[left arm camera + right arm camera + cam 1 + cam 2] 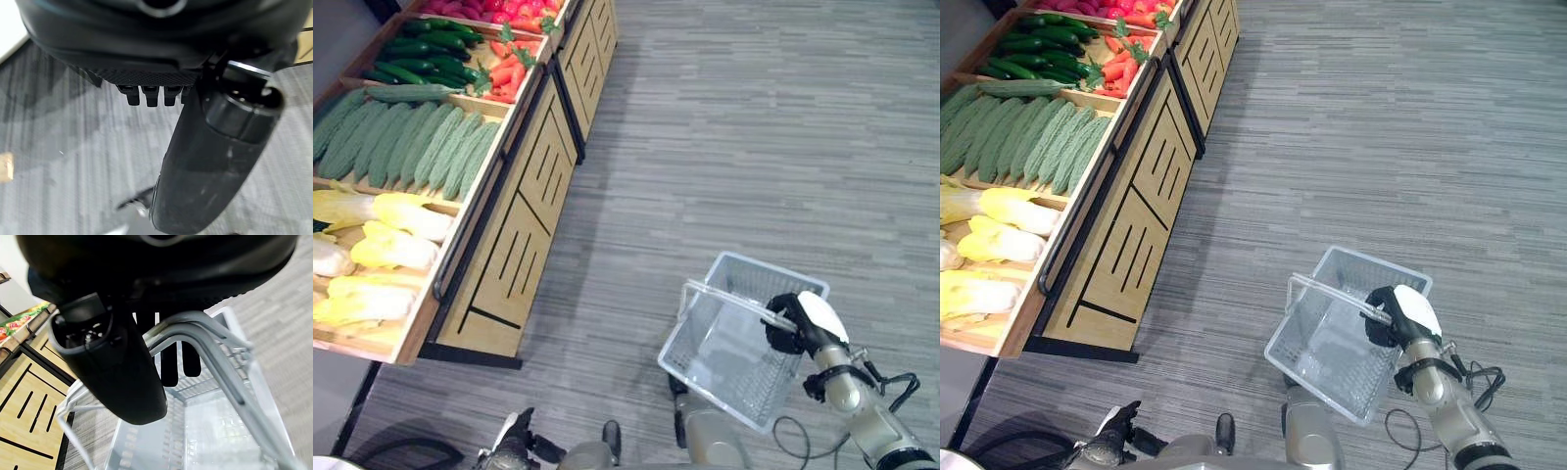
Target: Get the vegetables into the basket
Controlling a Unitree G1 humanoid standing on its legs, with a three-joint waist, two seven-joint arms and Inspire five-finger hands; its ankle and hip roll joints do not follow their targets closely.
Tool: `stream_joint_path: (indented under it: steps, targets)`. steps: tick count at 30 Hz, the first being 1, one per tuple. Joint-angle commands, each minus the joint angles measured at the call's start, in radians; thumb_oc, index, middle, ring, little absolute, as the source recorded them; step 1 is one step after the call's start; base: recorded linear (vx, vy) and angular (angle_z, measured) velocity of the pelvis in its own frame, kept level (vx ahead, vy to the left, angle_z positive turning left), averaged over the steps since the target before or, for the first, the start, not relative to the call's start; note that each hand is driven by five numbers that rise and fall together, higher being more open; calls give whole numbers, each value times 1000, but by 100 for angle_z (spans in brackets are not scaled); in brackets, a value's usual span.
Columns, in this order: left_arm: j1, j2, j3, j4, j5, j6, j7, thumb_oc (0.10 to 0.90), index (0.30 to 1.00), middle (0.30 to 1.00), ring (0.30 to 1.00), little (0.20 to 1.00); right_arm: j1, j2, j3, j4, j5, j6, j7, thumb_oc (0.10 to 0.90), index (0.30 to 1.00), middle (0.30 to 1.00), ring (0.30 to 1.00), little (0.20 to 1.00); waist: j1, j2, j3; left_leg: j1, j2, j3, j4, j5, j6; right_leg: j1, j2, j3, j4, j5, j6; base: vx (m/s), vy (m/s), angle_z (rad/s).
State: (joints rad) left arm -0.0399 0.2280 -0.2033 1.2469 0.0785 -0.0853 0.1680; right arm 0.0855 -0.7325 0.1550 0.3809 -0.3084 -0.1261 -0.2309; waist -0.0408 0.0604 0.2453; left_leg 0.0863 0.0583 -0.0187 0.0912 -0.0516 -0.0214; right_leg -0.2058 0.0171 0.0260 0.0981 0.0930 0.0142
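1. Right hand (800,323) is at the near right, above the grey floor (754,127). Its fingers curl round the handles (205,340) of the basket (705,367); the right wrist view shows the grey handle bars passing between thumb and fingers.
2. Basket: light grey plastic with slotted sides, hanging tilted from the right hand, its open top facing up. Nothing lies inside it.
3. Left hand (514,441) sits low at the near edge, left of centre, well apart from the basket and from the stand (514,245). In the left wrist view its fingers (149,94) appear as short dark tips under the palm, with only floor beyond them; whether they are curled or straight I cannot tell.
4. Vegetables all lie on the wooden stand at the left, none in the basket. The stand runs from near left to far centre, with slatted wooden panels facing the floor.
5. Compartments, near to far: pale yellow cabbages (386,245); long bumpy green gourds (406,142); dark cucumbers (421,54) with carrots (509,69) just to their right; red vegetables (499,10) at the far end.
6. One long green cucumber (411,93) lies across the divider between gourds and cucumbers.
7. Basket and stand are apart, with bare floor between them.
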Motion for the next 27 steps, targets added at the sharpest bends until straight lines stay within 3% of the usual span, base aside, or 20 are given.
stream_joint_path:
  steps: [1,5,6,10,13,15,17,18,19,23,25,27]
  targets:
    - [8,62,-6,-1,13,2,20,900,1000,1000,1000,1000,-17,-70,-86,-166,17,-93,-52,400,300,300,300,300,-4,-37,-68,7,-44,0,67,15,-36,-55,-42,38,51,6,91,251,-301,18]
    - [2,56,-11,-4,8,5,24,900,1000,1000,1000,1000,-5,-88,-86,-165,16,-92,-49,400,300,300,300,300,-7,-30,-72,-17,-31,-25,123,72,-58,-36,-31,24,54,-23,67,136,-188,19]
    - [-6,53,-17,-10,4,9,25,900,1000,1000,1000,1000,1,-94,-92,-159,21,-88,-54,400,300,300,300,300,-8,-35,-65,-50,-21,-20,193,122,-73,-19,-33,12,54,-36,50,166,-274,27]
    - [-19,47,-28,-33,-13,12,31,900,1000,1000,1000,1000,21,-99,-102,-151,24,-78,-66,400,300,300,300,300,-10,-45,-48,-118,5,22,308,183,-82,27,-41,-18,50,-74,19,126,-215,34]
    - [-32,45,-45,-40,-13,15,37,900,1000,1000,1000,1000,37,-96,-120,-148,25,-69,-80,400,300,300,300,300,-13,-45,-34,-168,32,71,247,165,-71,48,-61,-46,46,-93,21,86,-77,49]
    - [-48,43,-63,-36,-4,15,43,900,1000,1000,1000,1000,49,-94,-138,-141,24,-65,-101,400,300,300,300,300,-14,-42,-37,-235,54,120,93,135,-62,67,-80,-77,38,-118,32,185,27,81]
    - [-50,45,-67,-36,1,14,48,900,1000,1000,1000,1000,56,-90,-143,-136,22,-65,-109,400,300,300,300,300,-13,-37,-39,-257,67,137,20,165,-70,80,-83,-85,33,-127,35,205,64,49]
    - [-53,49,-69,-38,6,16,52,900,1000,1000,1000,1000,63,-83,-149,-131,23,-65,-119,400,300,300,300,300,-9,-34,-36,-298,95,170,-36,226,-85,108,-85,-92,29,-141,38,230,60,24]
    - [-53,52,-69,-39,10,17,52,900,1000,1000,1000,1000,68,-78,-151,-131,22,-62,-122,400,300,300,300,300,-8,-31,-37,-305,110,193,-65,243,-90,118,-84,-97,29,-147,38,321,102,19]
    - [-45,63,-67,-42,22,19,56,900,1000,1000,1000,1000,71,-70,-142,-125,15,-57,-121,400,300,300,300,300,5,-31,-37,-299,134,242,-101,284,-102,170,-83,-93,25,-165,43,195,96,17]
    - [-34,62,-61,-36,22,20,57,900,1000,1000,1000,1000,81,-57,-139,-122,0,-45,-113,400,300,300,300,300,9,-25,-50,-264,129,270,-126,274,-91,208,-102,-90,19,-181,62,292,284,-20]
    - [-29,63,-57,-34,27,19,56,900,1000,1000,1000,1000,78,-41,-137,-117,1,-39,-110,400,300,300,300,300,13,-38,-58,-252,105,286,-114,245,-75,234,-136,-81,13,-184,83,259,324,-27]
